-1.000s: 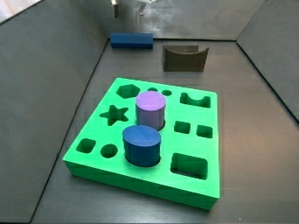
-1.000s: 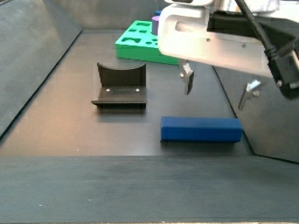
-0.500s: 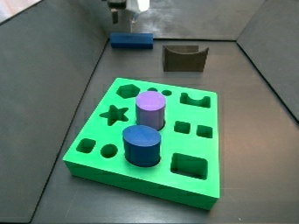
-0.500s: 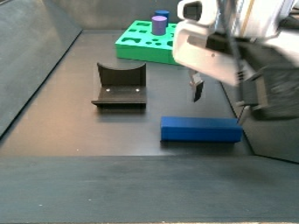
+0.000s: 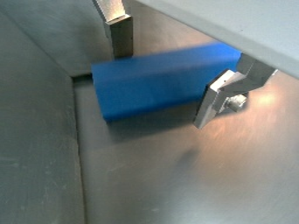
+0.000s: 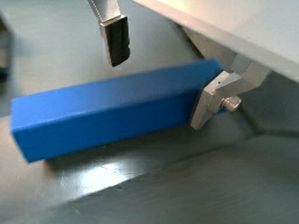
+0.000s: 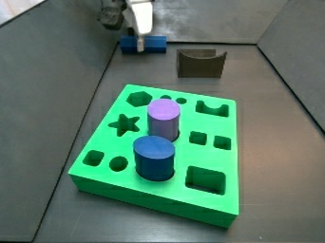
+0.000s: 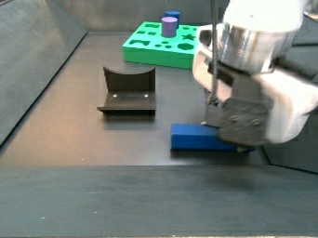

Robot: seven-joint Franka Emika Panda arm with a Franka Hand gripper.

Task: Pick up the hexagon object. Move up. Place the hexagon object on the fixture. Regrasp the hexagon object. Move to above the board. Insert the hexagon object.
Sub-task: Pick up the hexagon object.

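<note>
The hexagon object [image 5: 158,83] is a long blue prism lying flat on the dark floor by the back wall. In both wrist views it lies between my gripper's [image 5: 163,66] two silver fingers [image 6: 114,39], which stand apart on either side of it with the jaws open. A side view shows the gripper [image 7: 137,40] down over the hexagon object [image 7: 155,44], hiding part of it. The dark fixture [image 7: 200,63] stands beside it. The green board [image 7: 127,171] lies nearer the front.
A purple cylinder [image 7: 164,120] and a dark-blue cylinder [image 7: 155,158] stand in the board. Grey walls close in the floor on both sides. In a side view the fixture [image 8: 126,90] sits between the hexagon object [image 8: 192,139] and the board [image 8: 143,51].
My gripper has come down from above the blue prism and now straddles it, still open. The prism, fixture and board have not moved.
</note>
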